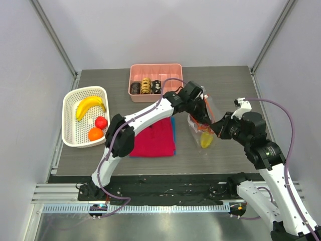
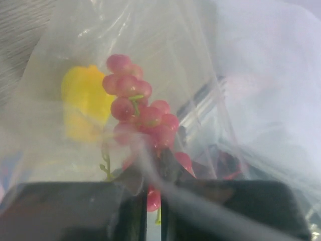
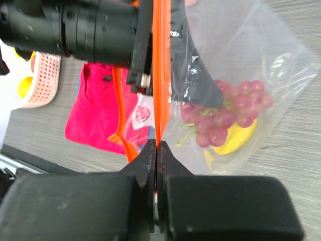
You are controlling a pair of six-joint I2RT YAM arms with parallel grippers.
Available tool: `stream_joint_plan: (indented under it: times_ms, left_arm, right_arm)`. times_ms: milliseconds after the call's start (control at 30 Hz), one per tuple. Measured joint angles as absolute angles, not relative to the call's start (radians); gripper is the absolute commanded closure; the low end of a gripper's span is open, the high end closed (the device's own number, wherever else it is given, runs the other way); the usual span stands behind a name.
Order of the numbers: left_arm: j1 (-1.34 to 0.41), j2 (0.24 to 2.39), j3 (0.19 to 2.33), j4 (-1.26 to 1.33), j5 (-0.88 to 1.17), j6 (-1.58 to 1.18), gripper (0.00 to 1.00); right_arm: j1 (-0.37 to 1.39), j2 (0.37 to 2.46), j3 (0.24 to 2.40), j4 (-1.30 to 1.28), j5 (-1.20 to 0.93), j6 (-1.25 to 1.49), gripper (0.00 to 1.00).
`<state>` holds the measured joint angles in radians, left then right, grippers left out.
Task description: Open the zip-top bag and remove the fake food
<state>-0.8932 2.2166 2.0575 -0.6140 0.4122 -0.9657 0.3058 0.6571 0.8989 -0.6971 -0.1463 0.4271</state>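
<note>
The clear zip-top bag (image 1: 209,108) hangs between my two grippers right of the red shirt. Its orange zip strip (image 3: 161,75) runs straight up from my right gripper (image 3: 157,150), which is shut on it; this gripper also shows in the top view (image 1: 216,128). Inside the bag lie a bunch of pink-red grapes (image 3: 225,113) and a yellow fruit (image 3: 235,143), which also show in the left wrist view, grapes (image 2: 140,110) and yellow fruit (image 2: 83,95). My left gripper (image 2: 154,211) reaches into the bag mouth (image 1: 200,118), its jaws nearly closed on a grape and green stem.
A white basket (image 1: 70,100) at the left holds a banana (image 1: 90,105), a red fruit (image 1: 101,122) and an orange ball (image 1: 95,134). A pink tray (image 1: 155,67) with ring pieces stands at the back. The folded red shirt (image 1: 153,138) lies left of the bag.
</note>
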Motion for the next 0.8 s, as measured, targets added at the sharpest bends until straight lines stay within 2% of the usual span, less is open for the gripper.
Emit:
stream_joint_plan:
  times_ms: [267, 367, 533, 700, 800]
  left_arm:
    - [-0.868, 2.215, 2.050, -0.509, 0.473, -1.163, 1.00]
    - [-0.852, 2.183, 1.971, -0.403, 0.478, -1.280, 1.00]
    - [-0.851, 2.133, 1.927, -0.405, 0.403, -1.366, 1.00]
    - [-0.855, 2.076, 1.895, -0.392, 0.322, -1.464, 1.00]
    - [-0.857, 2.087, 1.938, -0.408, 0.291, -1.496, 1.00]
  right_arm:
    - [0.306, 0.788, 1.000, -0.744, -0.152, 0.297, 0.99]
    - [0.306, 0.851, 1.058, -0.770, -0.105, 0.249, 0.99]
    - [0.306, 0.908, 1.161, -0.799, -0.050, 0.218, 0.99]
    - [0.306, 0.924, 1.198, -0.778, -0.114, 0.231, 0.99]
    - [0.306, 0.944, 1.197, -0.751, -0.228, 0.244, 0.99]
